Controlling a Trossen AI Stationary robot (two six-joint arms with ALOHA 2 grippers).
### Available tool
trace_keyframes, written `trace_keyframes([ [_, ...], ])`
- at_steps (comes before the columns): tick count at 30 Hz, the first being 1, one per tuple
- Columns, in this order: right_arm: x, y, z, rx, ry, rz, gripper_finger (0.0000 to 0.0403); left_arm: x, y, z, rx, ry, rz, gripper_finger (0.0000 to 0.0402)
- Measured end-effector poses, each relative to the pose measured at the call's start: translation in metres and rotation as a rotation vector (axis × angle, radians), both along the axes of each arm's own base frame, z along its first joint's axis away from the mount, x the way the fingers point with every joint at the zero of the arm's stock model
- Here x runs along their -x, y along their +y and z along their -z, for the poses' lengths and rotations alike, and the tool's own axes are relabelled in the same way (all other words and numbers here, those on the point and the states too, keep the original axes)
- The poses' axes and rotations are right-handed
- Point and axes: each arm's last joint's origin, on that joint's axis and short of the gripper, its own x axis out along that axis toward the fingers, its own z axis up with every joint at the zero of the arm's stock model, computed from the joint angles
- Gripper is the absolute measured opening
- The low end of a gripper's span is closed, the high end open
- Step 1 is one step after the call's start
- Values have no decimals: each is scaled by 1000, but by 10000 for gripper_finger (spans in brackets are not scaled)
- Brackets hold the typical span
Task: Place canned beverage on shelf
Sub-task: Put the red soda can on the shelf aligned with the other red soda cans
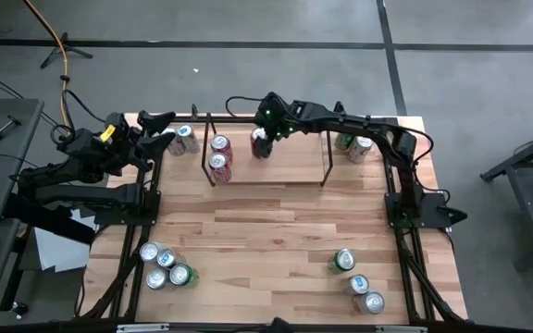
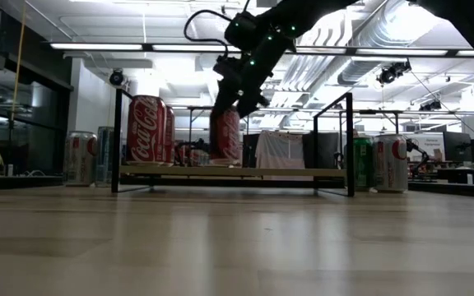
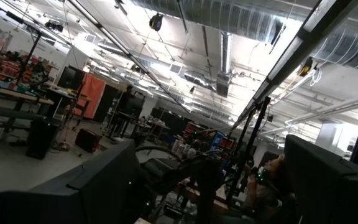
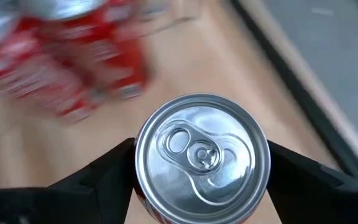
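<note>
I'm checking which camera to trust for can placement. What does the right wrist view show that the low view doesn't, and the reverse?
Only the right wrist view shows the can's silver top with its pull tab, seen from above between the right gripper's fingers, with the wood base under it.

Only the low view shows the whole shelf side-on, plus cans standing on the table either side of it.

Both show the right gripper around a red can on the shelf, and other red cans on the shelf beside it.
</note>
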Motion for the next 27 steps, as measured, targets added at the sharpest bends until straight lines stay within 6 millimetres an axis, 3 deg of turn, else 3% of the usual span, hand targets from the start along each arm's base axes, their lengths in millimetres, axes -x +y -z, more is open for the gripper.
trace_keyframes([
  [4, -7, 20, 0, 48, -1, 212, 285, -1, 0, 1, 2, 16, 0, 330],
  [11, -17, 50, 1, 16, -89, 435, 302, -1, 0, 2, 3, 25, 0, 330],
  [16, -23, 53, 15, -13, -96, 526, 305, -1, 0, 3, 4, 37, 0, 330],
  [27, -25, 52, 18, -31, -97, 531, 308, -1, 0, 3, 4, 35, 0, 330],
])
